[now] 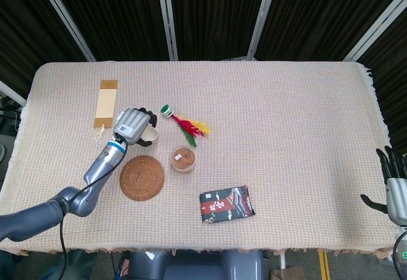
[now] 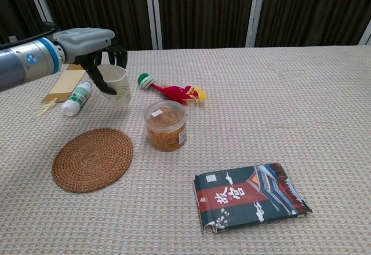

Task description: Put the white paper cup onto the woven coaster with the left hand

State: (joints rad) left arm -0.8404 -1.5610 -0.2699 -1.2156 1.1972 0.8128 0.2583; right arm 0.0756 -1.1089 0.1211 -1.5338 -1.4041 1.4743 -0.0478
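Note:
My left hand [image 2: 87,43] [image 1: 130,125] grips the white paper cup [image 2: 116,85] [image 1: 149,135], which has a small flower print and hangs tilted above the cloth. The round woven coaster [image 2: 93,159] [image 1: 142,177] lies flat on the table in front of the cup, nearer to me, with nothing on it. My right hand [image 1: 395,188] shows only at the far right edge of the head view, fingers spread and holding nothing.
A clear tub of rubber bands [image 2: 166,125] stands just right of the coaster. A feather shuttlecock [image 2: 171,92], a small white bottle [image 2: 76,98], a wooden strip [image 2: 65,83] and a dark snack packet [image 2: 250,196] also lie on the woven tablecloth [image 2: 290,104].

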